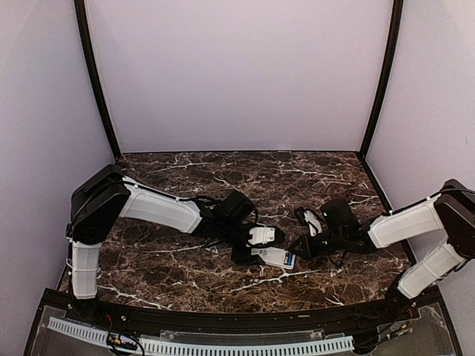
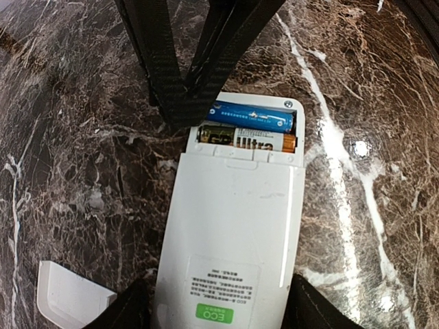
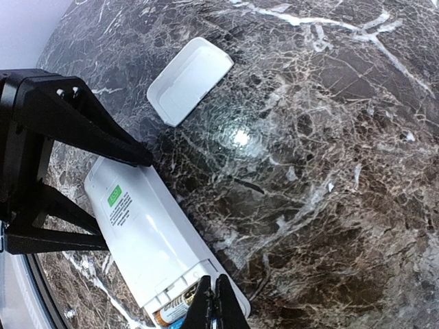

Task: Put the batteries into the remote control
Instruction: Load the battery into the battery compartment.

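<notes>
I see the remote control (image 2: 233, 226) lying back-up on the counter (image 3: 329, 171). Its label end is grasped between the fingers of the left tool (image 3: 125, 200). In the left wrist view its open battery bay (image 2: 293, 106) is at the twelve o'clock end.

The right tool (image 3: 212, 301) is clenched on nothing. Its pinched tip is down at the bay's ten o'clock corner, against the cell ends.

That tip is my worry. If it presses off-centre, a cell could spring out of its slot, or the handset could swivel in the left grasp. The blue battery (image 2: 254, 116) looks slightly askew, so it may not be fully home.

The loose cover (image 2: 68, 298) lies at seven o'clock of the remote, apart from it.

The count:
- Two cells in the bay: the blue one and a black-and-gold battery (image 2: 247, 140).
- One remote.
- One cover.
- Two tools.
</notes>
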Available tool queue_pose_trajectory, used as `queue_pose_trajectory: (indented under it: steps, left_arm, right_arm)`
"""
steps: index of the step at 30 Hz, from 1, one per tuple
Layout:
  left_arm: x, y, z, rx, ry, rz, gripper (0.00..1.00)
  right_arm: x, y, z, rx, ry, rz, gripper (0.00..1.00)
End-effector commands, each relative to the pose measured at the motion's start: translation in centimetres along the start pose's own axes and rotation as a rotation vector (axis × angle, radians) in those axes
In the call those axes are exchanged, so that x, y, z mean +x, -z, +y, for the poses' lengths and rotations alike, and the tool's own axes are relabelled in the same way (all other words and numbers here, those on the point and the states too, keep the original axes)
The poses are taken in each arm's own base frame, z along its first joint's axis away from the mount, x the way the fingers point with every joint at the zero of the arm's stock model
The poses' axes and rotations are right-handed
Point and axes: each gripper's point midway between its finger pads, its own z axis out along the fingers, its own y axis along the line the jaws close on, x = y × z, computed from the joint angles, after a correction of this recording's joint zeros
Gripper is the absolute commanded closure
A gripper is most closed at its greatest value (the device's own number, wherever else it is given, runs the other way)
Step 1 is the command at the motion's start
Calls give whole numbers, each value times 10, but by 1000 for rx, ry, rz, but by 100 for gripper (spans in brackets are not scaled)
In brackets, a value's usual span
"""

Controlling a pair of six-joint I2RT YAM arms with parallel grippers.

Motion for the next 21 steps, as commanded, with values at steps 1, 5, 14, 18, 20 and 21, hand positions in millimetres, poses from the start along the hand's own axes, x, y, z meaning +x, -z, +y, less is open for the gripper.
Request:
queue_pose_trajectory:
  steps: [1, 5, 14, 18, 20, 21]
  left_arm:
    - [39, -3, -14, 43, 18, 140, 32]
    - [43, -3, -14, 43, 22, 151, 32]
    - [44, -3, -15, 42, 24, 157, 32]
    - [45, -2, -14, 43, 27, 160, 32]
    - [45, -2, -15, 44, 28, 160, 32]
    - [46, -2, -15, 46, 27, 161, 32]
  right_arm:
    - [12, 1, -5, 60, -4, 1, 98]
    - [17, -3, -4, 70, 8, 12, 98]
    - [41, -9, -7, 81, -17, 20, 99]
    - [39, -7, -6, 94, -6, 4, 99]
    - [34, -6, -6, 111, 4, 3, 97]
    - [28, -5, -4, 114, 14, 1, 95]
